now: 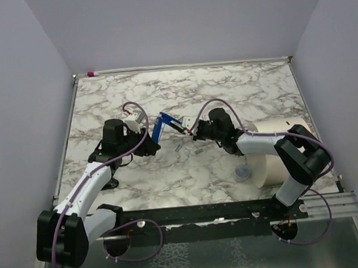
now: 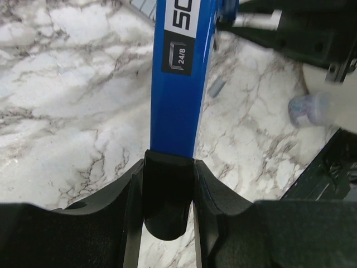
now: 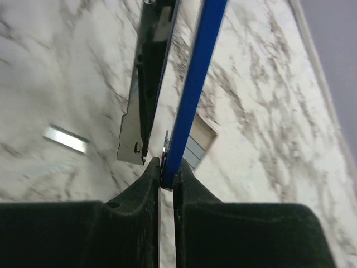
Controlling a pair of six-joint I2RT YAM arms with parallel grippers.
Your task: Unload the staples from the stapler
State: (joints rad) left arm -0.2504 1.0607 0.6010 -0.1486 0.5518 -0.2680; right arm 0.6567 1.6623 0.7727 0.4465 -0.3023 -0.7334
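Plainly, much of the stapler (image 1: 161, 126) is cut off. The left wrist view loses its far end past the top edge, slicing the white lettering there. The right wrist view loses the upper parts of its thin blue arm and of the dark metal rail (image 3: 146, 84) beside it. Whether any strip sits in that rail cannot be made out. The left gripper (image 2: 168, 167) hides the stapler's black end, its jaws clamped on it from both sides. The right gripper (image 3: 167, 168) has its jaws nearly together, pinching the edge of the thin blue arm.

The stapler is held above the marble table (image 1: 243, 85), well left of the white roll (image 1: 273, 154), with the right gripper between roll and stapler. Loose staples (image 3: 66, 139) lie flat on the marble left of the roll, as short silvery strips. A small translucent cup (image 1: 243, 171), too blurred to read, sits just beside the roll's left side. A pink-tipped white piece (image 1: 91, 73) lies well apart from the roll, at the table's far left corner.

From above, the stapler is opened into a bent shape. Its blue body runs from the left gripper toward the far wall, and the second arm slants back toward the roll into the right gripper.
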